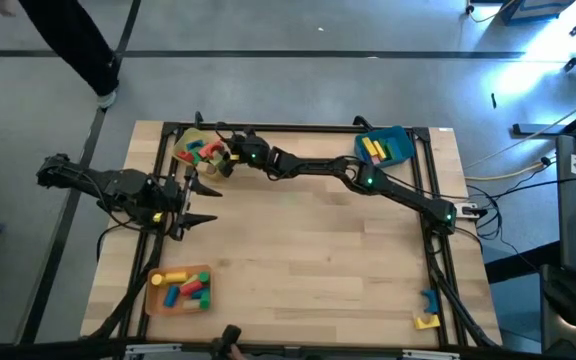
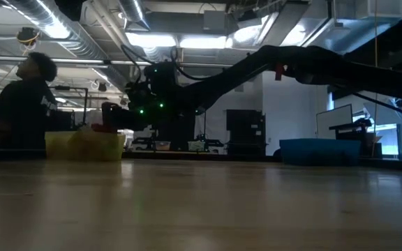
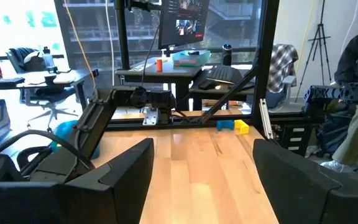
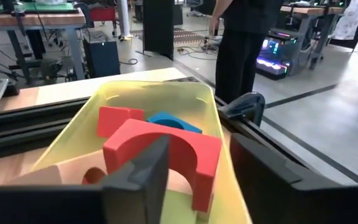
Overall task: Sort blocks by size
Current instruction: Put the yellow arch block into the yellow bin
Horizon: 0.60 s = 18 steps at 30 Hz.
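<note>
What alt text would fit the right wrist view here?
The right gripper hangs over a yellow tray, its dark fingers either side of a red arch block. Another red block and a blue block lie behind it; a person stands beyond the table.

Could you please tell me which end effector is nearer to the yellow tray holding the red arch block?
The right end effector hangs right over the yellow tray; the left end effector waits nearer the table's front, apart from it.
</note>
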Each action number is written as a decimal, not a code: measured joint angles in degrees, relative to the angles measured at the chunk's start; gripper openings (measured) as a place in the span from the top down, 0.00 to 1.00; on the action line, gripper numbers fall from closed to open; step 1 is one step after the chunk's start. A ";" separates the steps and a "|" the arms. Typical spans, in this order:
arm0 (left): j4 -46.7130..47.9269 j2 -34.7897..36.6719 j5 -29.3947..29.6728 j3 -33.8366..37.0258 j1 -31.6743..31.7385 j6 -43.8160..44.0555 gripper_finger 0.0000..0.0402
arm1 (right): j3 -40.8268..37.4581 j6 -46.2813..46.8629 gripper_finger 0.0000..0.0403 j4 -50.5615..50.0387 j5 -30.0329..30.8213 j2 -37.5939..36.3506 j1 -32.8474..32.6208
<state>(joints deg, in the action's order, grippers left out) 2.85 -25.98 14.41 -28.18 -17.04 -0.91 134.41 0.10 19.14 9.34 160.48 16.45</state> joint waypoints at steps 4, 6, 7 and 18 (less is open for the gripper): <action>-0.02 0.00 0.02 0.00 0.00 0.70 0.35 | 0.50 -0.38 0.51 -2.37 0.02 -0.39 -0.28; -0.02 0.00 0.02 0.00 0.00 0.93 0.35 | 0.48 -1.10 0.48 -5.19 0.09 -1.83 -0.31; -0.02 0.00 0.02 0.00 0.00 0.97 0.35 | 0.46 -1.84 0.47 -7.13 0.07 -2.80 -0.35; -0.01 0.00 0.01 0.00 0.00 0.93 0.35 | 0.71 -6.60 0.49 -32.34 0.07 -22.01 -1.09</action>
<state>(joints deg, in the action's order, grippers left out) 2.85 -25.98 14.42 -28.18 -17.04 0.01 135.12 -6.50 -13.21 9.41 138.48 15.36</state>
